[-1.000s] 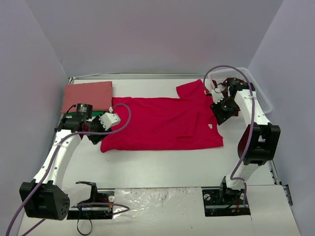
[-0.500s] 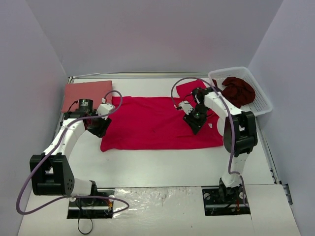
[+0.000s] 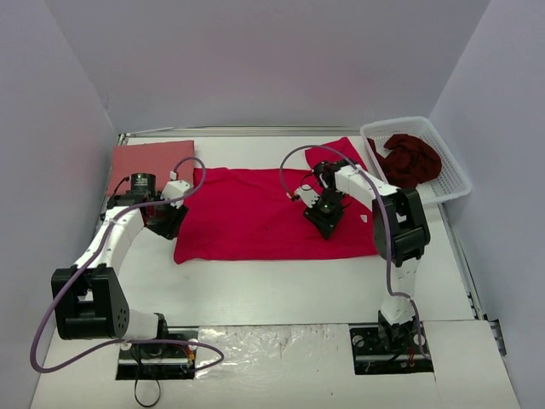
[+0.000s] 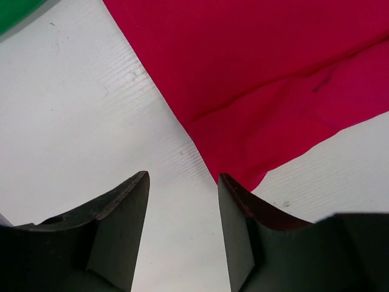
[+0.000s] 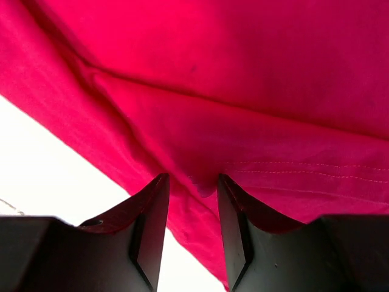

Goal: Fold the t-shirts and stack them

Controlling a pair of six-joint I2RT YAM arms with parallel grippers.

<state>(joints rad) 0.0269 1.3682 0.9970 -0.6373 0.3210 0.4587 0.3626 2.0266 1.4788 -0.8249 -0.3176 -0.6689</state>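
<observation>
Crimson t-shirt (image 3: pixel 251 223) lies flat on the table (image 3: pixel 272 290), long axis left to right. Left gripper (image 4: pixel 182 178) — jaws apart, empty — hangs low over bare table, the shirt's near-left corner just ahead on its right. Right gripper (image 5: pixel 193 177), arm bent inward, stands with jaws narrowly apart astride a crease — nearer the collar end.
</observation>
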